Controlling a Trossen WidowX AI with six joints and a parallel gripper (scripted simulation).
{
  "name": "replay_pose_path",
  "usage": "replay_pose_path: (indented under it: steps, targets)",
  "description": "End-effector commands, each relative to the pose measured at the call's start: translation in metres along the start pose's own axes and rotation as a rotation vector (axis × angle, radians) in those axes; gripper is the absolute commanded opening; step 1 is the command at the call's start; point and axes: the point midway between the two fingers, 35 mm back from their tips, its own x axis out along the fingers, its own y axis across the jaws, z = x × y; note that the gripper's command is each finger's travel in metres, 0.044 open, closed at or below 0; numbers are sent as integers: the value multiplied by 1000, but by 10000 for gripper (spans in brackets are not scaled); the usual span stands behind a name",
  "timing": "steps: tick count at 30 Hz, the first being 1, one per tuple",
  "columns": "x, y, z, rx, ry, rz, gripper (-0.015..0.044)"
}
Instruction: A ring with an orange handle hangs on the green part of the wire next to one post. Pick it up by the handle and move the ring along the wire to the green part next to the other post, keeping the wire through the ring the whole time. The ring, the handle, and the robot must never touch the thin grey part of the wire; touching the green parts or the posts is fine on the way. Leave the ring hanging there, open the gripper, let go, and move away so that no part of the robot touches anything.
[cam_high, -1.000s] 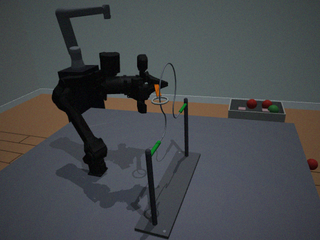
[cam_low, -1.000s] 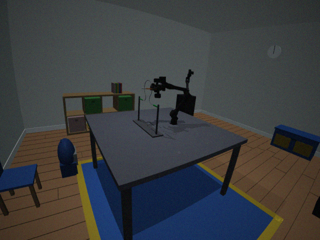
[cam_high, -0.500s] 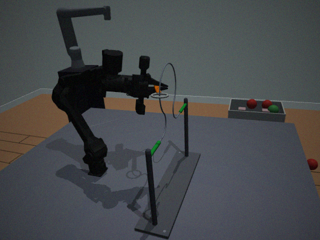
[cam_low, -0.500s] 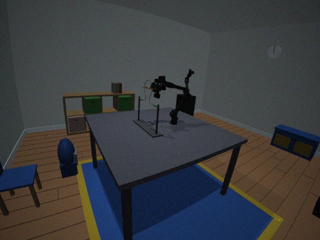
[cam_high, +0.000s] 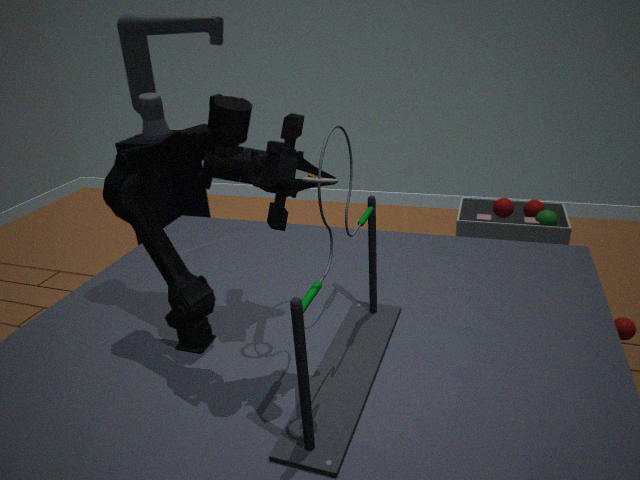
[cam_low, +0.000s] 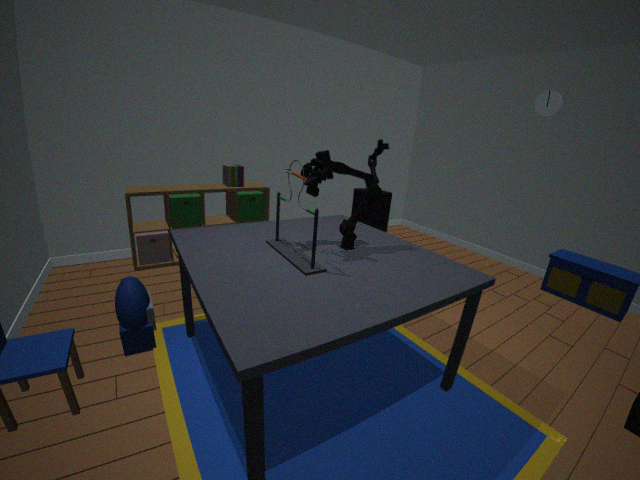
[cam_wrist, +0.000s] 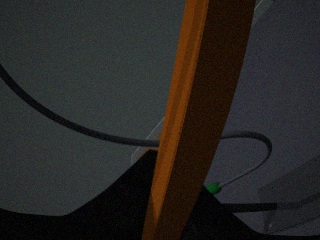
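Note:
The wire rises from the green part (cam_high: 311, 294) at the near post (cam_high: 302, 372), makes a tall grey loop (cam_high: 338, 128), and comes down to the green part (cam_high: 366, 215) at the far post (cam_high: 372, 258). My gripper (cam_high: 318, 177) (cam_low: 306, 178) is shut on the orange handle (cam_high: 313, 176) (cam_low: 298, 175) (cam_wrist: 200, 125), held level high up. The ring (cam_high: 327, 180) lies flat and edge-on around the rising left side of the loop. I cannot tell whether it touches the wire. The wrist view shows the grey wire (cam_wrist: 75, 127) behind the handle and a green part (cam_wrist: 214, 188) lower right.
Both posts stand on a dark base plate (cam_high: 361, 351) on the grey table (cam_high: 491, 335). A grey bin (cam_high: 511, 229) with red and green balls sits beyond the far right edge. A red ball (cam_high: 624, 328) lies on the floor at the right.

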Motion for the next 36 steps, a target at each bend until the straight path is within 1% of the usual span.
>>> replay_pose_path:
  steps: [1, 36]
  targets:
    - [0, -1, 1, -60, -10, -29, -150]
    - [-1, -18, 5, -439, -65, -244, -150]
